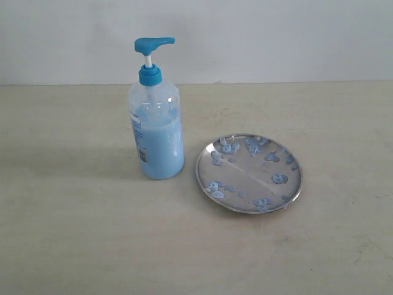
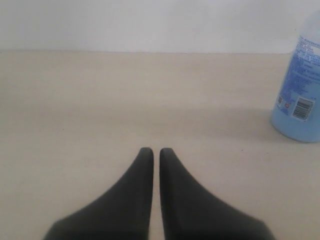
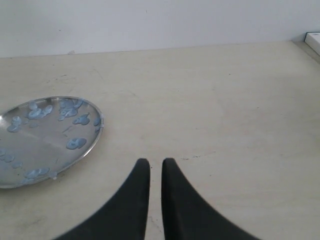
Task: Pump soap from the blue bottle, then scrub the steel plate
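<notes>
The blue bottle [image 1: 156, 126] stands upright on the table, about half full of light blue soap [image 1: 161, 147], its pump head [image 1: 153, 44] up. To its right lies the steel plate [image 1: 249, 173], dotted with pale blue soap blobs [image 1: 280, 179]. Neither gripper shows in the exterior view. My left gripper [image 2: 152, 151] is shut with nothing between its fingers, well above bare table, with the blue bottle [image 2: 299, 95] off to one side. My right gripper [image 3: 155, 162] is also shut and holds nothing, a short way from the rim of the steel plate [image 3: 45, 140].
The pale tabletop [image 1: 73, 221] runs back to a white wall [image 1: 276, 37]. A white object [image 3: 313, 41] sits at the table's far corner in the right wrist view.
</notes>
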Controlling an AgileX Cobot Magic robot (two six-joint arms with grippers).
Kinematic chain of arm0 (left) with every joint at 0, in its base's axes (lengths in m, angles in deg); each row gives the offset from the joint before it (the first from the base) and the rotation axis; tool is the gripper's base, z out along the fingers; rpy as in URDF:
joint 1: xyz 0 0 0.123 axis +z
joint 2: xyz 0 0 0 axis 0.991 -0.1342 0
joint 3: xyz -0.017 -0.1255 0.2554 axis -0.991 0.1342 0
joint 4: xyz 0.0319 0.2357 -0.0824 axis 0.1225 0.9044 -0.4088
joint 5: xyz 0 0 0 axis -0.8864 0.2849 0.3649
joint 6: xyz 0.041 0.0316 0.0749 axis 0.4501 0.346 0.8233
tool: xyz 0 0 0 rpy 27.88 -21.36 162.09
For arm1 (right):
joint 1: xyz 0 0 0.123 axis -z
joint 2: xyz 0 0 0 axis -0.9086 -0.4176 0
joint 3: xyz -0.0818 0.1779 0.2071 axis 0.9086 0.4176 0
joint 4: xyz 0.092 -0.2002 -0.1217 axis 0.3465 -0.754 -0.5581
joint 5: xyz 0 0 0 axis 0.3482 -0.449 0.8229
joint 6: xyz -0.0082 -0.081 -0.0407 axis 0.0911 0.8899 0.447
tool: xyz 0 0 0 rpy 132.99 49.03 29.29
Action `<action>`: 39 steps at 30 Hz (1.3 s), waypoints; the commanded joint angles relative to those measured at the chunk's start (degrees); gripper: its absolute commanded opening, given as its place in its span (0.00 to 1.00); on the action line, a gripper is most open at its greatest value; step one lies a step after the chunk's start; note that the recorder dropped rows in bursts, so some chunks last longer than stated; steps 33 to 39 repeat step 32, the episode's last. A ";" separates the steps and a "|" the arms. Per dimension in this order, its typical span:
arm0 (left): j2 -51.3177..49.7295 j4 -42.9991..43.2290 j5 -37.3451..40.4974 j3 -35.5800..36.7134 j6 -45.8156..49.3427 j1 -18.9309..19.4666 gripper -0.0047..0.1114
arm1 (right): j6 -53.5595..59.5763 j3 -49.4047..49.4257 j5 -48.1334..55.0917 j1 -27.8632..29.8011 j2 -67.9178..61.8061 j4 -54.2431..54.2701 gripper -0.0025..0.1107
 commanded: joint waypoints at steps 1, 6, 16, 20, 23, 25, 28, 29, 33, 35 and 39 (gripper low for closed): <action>0.12 0.25 0.08 -0.05 1.32 0.14 0.08 | 0.41 -0.03 -0.73 0.41 0.30 -0.12 0.02; 0.12 0.25 0.08 -0.05 1.32 0.14 0.08 | 0.41 -0.03 -0.73 0.41 0.30 -0.12 0.02; 0.12 0.25 0.08 -0.05 1.32 0.14 0.08 | 0.40 -0.03 -0.04 0.41 0.30 -0.12 0.02; 0.12 0.25 0.08 -0.05 1.32 0.14 0.08 | 0.40 -0.03 -0.04 0.41 0.30 -0.12 0.02; 0.12 0.25 0.08 -0.05 1.32 0.14 0.08 | 0.40 -0.03 -0.04 0.41 0.30 -0.12 0.02; 0.12 0.25 0.08 -0.05 1.32 0.14 0.08 | 0.40 -0.03 -0.04 0.41 0.30 -0.12 0.02; 0.12 0.25 0.08 -0.05 1.32 0.14 0.08 | 0.40 -0.03 -0.04 0.41 0.30 -0.12 0.02; 0.12 0.25 0.08 -0.05 1.32 0.14 0.08 | 0.40 -0.03 -0.04 0.41 0.30 -0.12 0.02; 0.12 0.25 0.08 -0.05 1.32 0.14 0.08 | 0.40 -0.03 -0.04 0.41 0.30 -0.12 0.02; 0.12 0.25 0.08 -0.05 1.32 0.14 0.08 | 0.40 -0.03 -0.04 0.41 0.30 -0.12 0.02; 0.12 0.25 0.08 -0.05 1.32 0.14 0.08 | 0.40 -0.03 -0.04 0.41 0.30 -0.12 0.02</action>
